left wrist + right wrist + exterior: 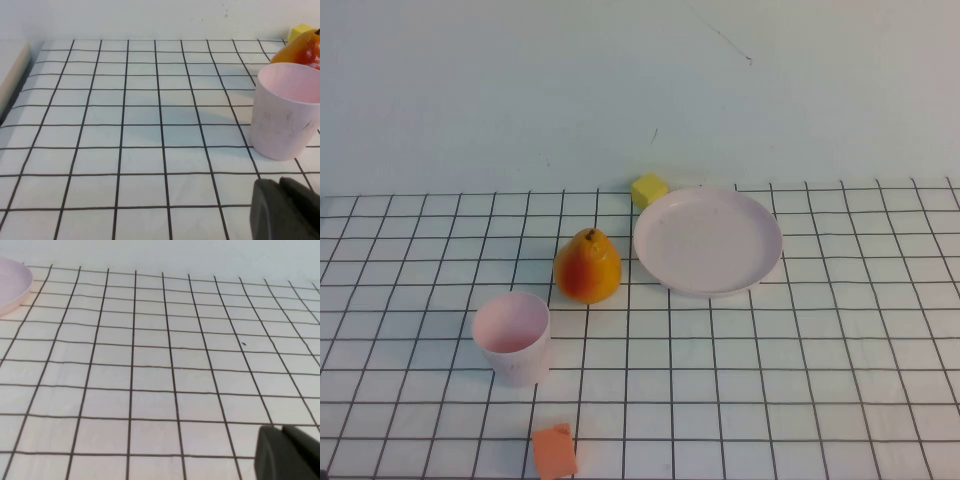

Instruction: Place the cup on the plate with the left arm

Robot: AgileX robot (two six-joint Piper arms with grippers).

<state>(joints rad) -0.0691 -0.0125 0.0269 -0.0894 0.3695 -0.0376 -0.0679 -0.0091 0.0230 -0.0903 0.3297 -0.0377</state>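
The pale pink cup [512,338] stands upright and empty at the front left of the gridded table. It also shows in the left wrist view [285,115]. The pale pink plate [708,240] lies empty at the back, right of centre; its rim shows in the right wrist view [12,282]. My left gripper [278,181] is shut and empty, low over the table a short way in front of the cup. My right gripper [281,429] is shut and empty over bare grid, far from the plate. Neither gripper shows in the high view.
An orange-yellow pear [587,266] stands between the cup and the plate. A yellow cube [649,189] sits just behind the plate's left edge. An orange block [554,452] lies at the front edge, near the cup.
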